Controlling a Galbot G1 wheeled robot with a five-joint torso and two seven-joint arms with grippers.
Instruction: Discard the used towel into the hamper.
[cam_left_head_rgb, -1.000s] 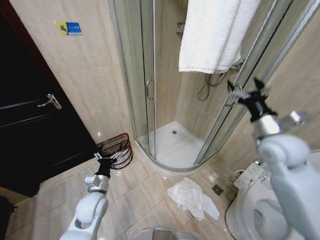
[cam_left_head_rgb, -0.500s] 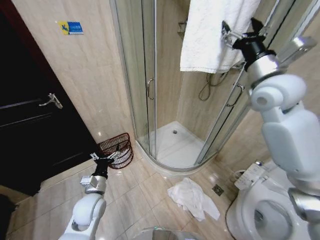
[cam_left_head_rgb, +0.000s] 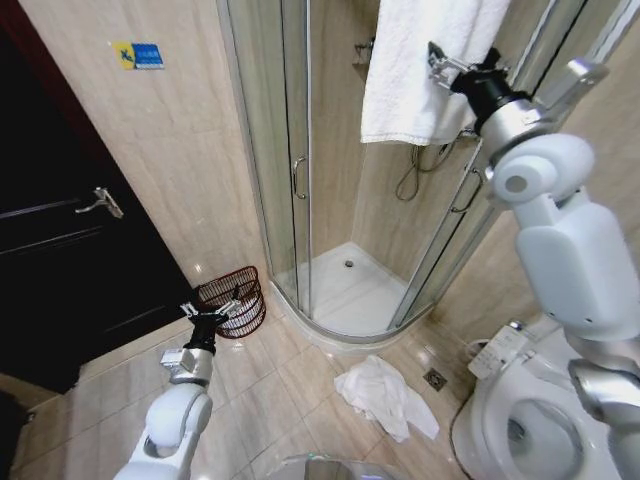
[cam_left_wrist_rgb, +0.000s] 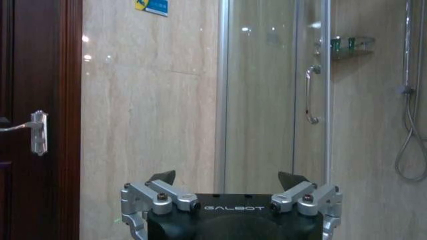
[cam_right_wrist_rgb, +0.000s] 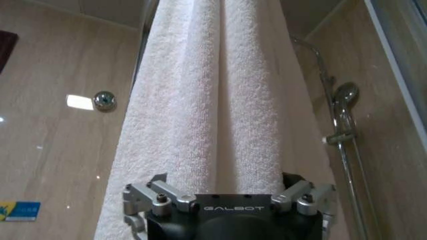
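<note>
A white towel (cam_left_head_rgb: 420, 70) hangs over the top of the glass shower enclosure; in the right wrist view this towel (cam_right_wrist_rgb: 213, 100) hangs just ahead of the camera. My right gripper (cam_left_head_rgb: 462, 72) is raised against its lower part and open, fingers spread to either side of the towel (cam_right_wrist_rgb: 225, 181). A second white towel (cam_left_head_rgb: 385, 395) lies crumpled on the floor tiles by the toilet. The hamper (cam_left_head_rgb: 232, 298), a small dark reddish-brown basket, stands on the floor by the shower's edge. My left gripper (cam_left_head_rgb: 210, 312) hovers low just in front of it, open and holding nothing (cam_left_wrist_rgb: 227, 177).
A dark door with a lever handle (cam_left_head_rgb: 100, 203) is on the left. The curved glass shower enclosure (cam_left_head_rgb: 295, 180) has a raised white tray. The toilet (cam_left_head_rgb: 530, 420) stands at the lower right, with a floor drain (cam_left_head_rgb: 434, 379) beside it. A shower head (cam_right_wrist_rgb: 343, 95) hangs behind the towel.
My right arm has risen and swung left, from mid-height by the shower door up to the hanging towel. The left arm has barely moved.
</note>
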